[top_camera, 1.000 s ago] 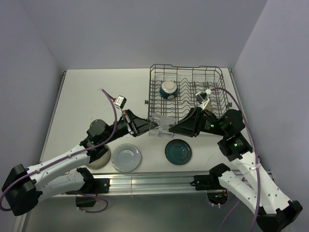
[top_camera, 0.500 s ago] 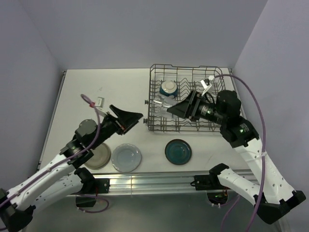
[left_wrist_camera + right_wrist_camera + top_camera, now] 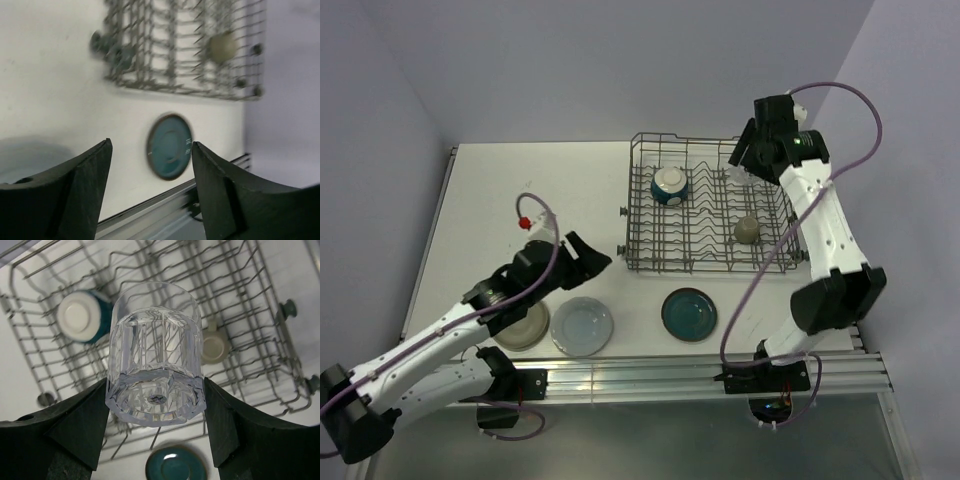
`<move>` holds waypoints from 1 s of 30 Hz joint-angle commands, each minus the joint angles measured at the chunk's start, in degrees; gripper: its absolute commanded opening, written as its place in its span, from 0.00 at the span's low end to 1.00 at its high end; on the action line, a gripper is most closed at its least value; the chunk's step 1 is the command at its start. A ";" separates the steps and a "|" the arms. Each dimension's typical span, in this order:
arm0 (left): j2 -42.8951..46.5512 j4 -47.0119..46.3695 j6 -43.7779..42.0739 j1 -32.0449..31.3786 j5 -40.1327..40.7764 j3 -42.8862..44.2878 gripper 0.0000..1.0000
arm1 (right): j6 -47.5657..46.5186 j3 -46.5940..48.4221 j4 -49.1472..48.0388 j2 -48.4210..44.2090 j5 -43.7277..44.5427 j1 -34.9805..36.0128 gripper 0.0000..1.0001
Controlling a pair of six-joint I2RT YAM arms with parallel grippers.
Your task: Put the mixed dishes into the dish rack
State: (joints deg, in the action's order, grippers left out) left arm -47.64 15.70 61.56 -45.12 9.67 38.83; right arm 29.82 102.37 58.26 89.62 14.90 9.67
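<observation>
**glass handed over, now high over the rack**

left gripper (image 3: 595,252) has let go: jaws spread, empty, backed off lower left near the pale blue plate (image 3: 582,325). right gripper (image 3: 156,390) pinches the clear glass (image 3: 155,355) by its sides above the dish rack (image 3: 632,200), upper right corner. base faces the wrist, mouth down at the tines, long axis along the fingers.

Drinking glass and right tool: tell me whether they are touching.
Touching. The right wrist view shows the glass clamped in the right tool, with no gap on either side.
</observation>
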 commanded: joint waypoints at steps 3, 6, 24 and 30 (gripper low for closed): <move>-9.56 -3.93 -4.17 -8.12 1.39 1.16 0.67 | -4.60 12.14 4.93 12.75 0.05 -5.18 0.00; -15.63 -4.63 -4.26 -12.17 4.39 2.57 0.64 | -4.95 16.80 5.46 19.34 -0.57 -6.07 0.00; -40.42 -13.16 -5.57 -18.07 4.30 10.30 0.57 | -3.63 20.77 4.93 36.67 -2.33 -12.22 0.17; -44.12 -12.98 -5.49 -18.77 4.04 12.06 0.59 | -3.72 20.94 4.85 38.52 -2.24 -12.40 0.39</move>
State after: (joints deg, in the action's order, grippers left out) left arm -91.26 4.12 57.43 -63.40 13.37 48.64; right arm 25.87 121.82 63.46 128.35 11.99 -2.85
